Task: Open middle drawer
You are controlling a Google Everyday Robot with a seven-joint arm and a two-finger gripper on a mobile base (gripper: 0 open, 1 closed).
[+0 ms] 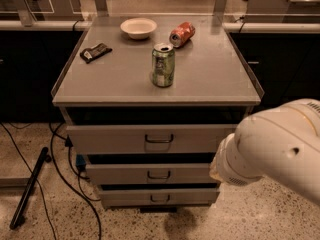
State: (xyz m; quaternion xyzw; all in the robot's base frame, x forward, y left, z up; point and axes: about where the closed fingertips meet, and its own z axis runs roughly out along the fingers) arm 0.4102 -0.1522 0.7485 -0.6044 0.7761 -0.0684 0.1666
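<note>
The middle drawer (125, 174) is the second of three stacked grey drawer fronts under the cabinet top. It has a small dark loop handle (158, 175) at its centre. Dark gaps show above all three fronts. The top drawer (110, 139) sits above it and the bottom drawer (125, 197) below. My white arm (270, 151) fills the lower right and covers the right ends of the drawers. My gripper is partly in view, at the arm's end.
On the cabinet top (210, 79) stand a green can (163, 65), a tipped red can (182, 34), a white bowl (138, 27) and a dark flat packet (95, 52). Black cables (60, 169) and a black bar (30, 186) lie on the floor at the left.
</note>
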